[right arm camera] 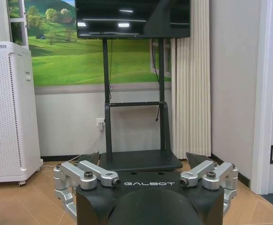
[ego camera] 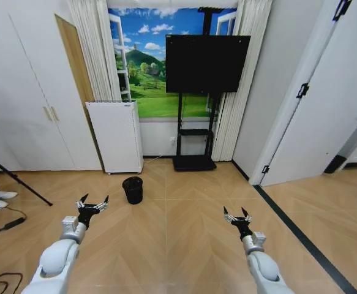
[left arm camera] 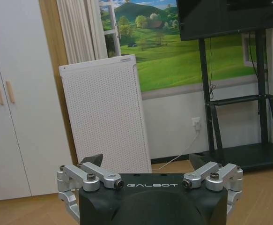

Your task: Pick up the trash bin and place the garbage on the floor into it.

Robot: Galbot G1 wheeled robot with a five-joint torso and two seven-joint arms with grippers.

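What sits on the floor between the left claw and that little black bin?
Nothing: in the head view, only bare floor separates the open left claw from the trash bin.

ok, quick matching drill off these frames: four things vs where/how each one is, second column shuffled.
Things:
1. trash bin
2. left gripper
3. right gripper
4. white perforated appliance

Places or states:
A. against the back wall, beside the curtain
B. open, raised over the floor on the robot's right
C. upright on the floor, ahead of the appliance
D. open, raised on the robot's left, nearer the bin

Pairs: 1-C, 2-D, 3-B, 4-A
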